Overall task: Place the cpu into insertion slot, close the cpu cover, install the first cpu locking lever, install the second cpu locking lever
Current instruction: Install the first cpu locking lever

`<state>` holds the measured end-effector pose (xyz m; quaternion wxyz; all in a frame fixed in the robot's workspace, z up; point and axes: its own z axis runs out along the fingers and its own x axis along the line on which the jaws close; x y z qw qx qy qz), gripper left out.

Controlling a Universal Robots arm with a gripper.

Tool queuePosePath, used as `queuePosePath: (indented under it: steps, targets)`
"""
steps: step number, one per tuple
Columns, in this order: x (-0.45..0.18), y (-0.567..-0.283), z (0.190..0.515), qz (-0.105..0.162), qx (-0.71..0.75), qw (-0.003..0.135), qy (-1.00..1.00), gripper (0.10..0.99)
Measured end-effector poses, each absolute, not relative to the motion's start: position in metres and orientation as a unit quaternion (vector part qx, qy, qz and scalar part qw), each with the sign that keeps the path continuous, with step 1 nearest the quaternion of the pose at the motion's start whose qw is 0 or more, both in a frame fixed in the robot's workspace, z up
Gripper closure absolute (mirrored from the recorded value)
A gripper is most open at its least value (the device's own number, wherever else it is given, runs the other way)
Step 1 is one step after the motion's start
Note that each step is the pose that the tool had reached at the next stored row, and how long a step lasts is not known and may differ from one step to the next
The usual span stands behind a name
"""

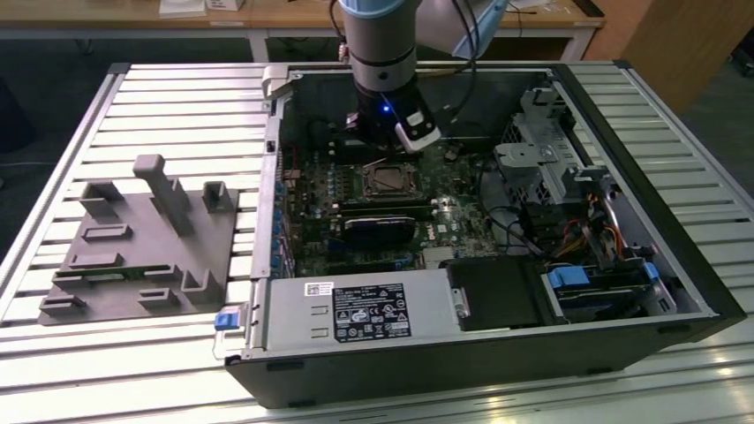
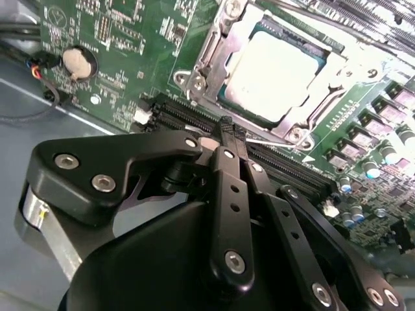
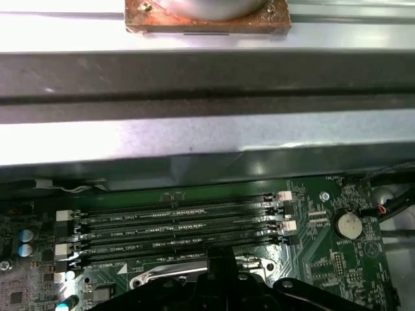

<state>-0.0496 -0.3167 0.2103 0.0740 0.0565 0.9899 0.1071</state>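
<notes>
Slatted table [image 1: 154,88]; arm [image 1: 380,44] vertical, near cpu [image 2: 275,71]

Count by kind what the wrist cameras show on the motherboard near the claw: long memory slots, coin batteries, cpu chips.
memory slots: 4
coin battery: 1
cpu: 1
Total: 6

I am seeing the cpu [image 2: 275,74] lying flat, pale face up, in the insertion slot [image 1: 367,182], sitting toward 12 o'clock of the exterior view's centre. The cpu cover [image 2: 224,55] is lying closed, framing it.
</notes>
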Motion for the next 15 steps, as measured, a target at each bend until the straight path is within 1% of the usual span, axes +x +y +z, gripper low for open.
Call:
queuePosePath:
  steps: [9,15]
  targets:
    - [-0.05,-0.316,0.207,0.094,0.098,0.081,0.987,0.98]
    - [-0.05,-0.304,0.206,0.094,0.106,0.082,0.987,0.98]
